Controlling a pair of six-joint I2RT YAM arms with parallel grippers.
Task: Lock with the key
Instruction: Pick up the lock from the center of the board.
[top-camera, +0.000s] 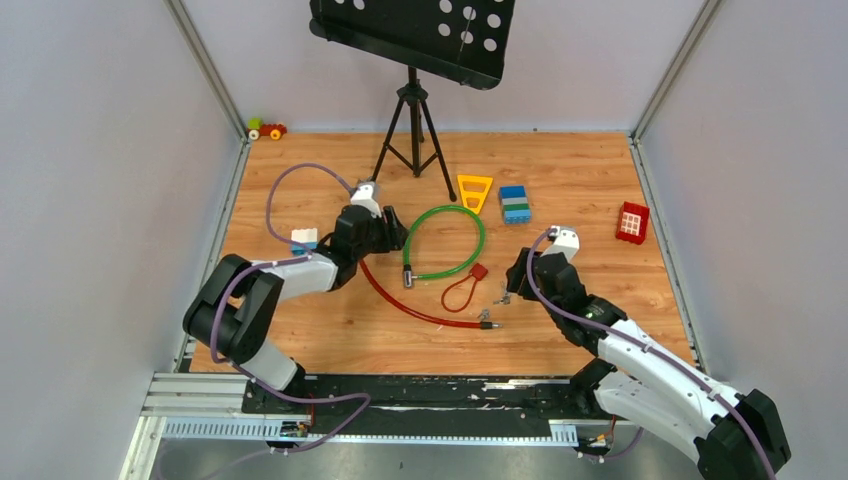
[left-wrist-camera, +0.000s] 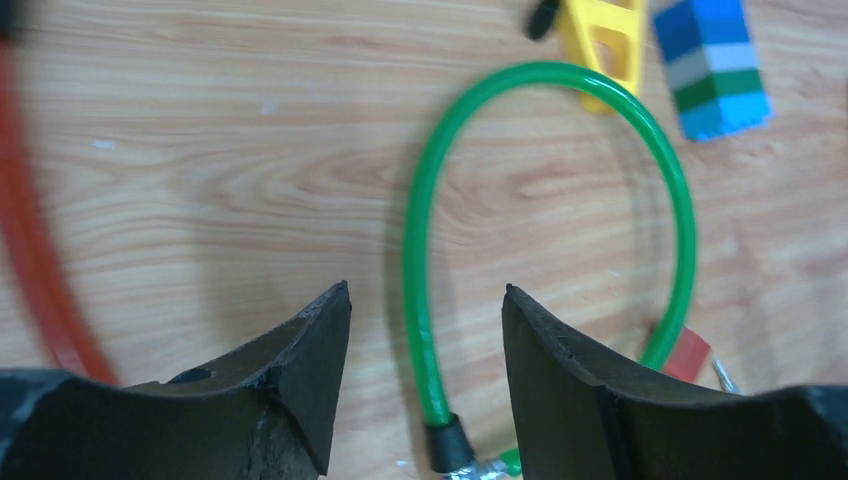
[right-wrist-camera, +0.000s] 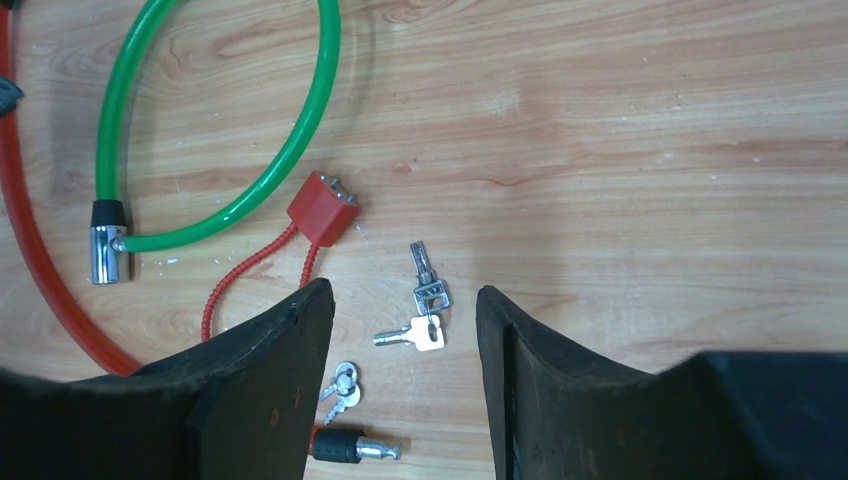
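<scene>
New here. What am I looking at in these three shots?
Two robot arms are bolted to a wooden table. The wide shot looks down from above. The other two come from a camera on each wrist, and the dark wedges at the bottom are that gripper's own fingers. The left gripper hovers open over a green cable. The right gripper is open above small keys, beside a red padlock. A red cable, toy blocks and a tripod stand are there too. Nothing is held.
</scene>
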